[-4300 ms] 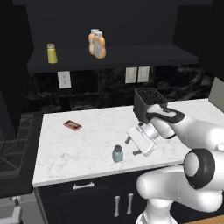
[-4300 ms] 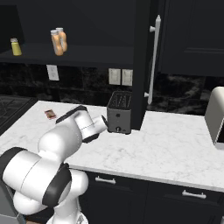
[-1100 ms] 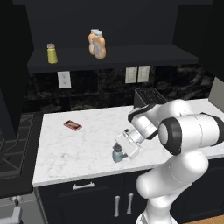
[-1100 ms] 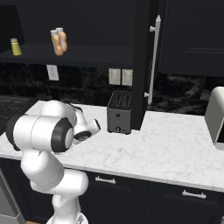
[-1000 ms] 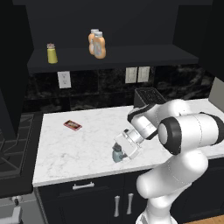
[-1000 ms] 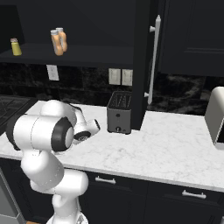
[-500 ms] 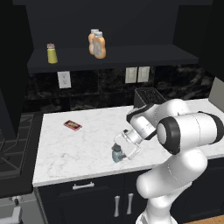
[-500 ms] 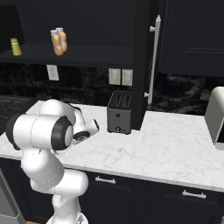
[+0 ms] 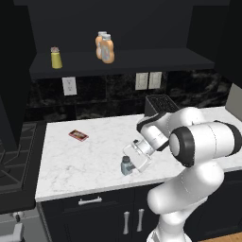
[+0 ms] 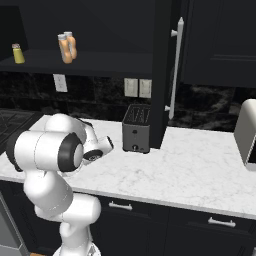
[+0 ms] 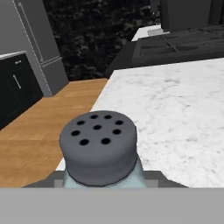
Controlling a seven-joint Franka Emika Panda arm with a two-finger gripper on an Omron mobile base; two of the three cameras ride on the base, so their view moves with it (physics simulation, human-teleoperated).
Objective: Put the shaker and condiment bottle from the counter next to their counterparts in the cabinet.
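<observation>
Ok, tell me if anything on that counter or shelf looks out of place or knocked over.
Nothing stands out. The shaker stands upright near the counter's front edge at the end effector. On the cabinet shelf, the yellow shaker and two orange bottles stand upright.

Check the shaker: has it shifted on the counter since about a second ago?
No. The shaker stands at the same spot near the counter's front edge, same offset from the red packet.
</observation>
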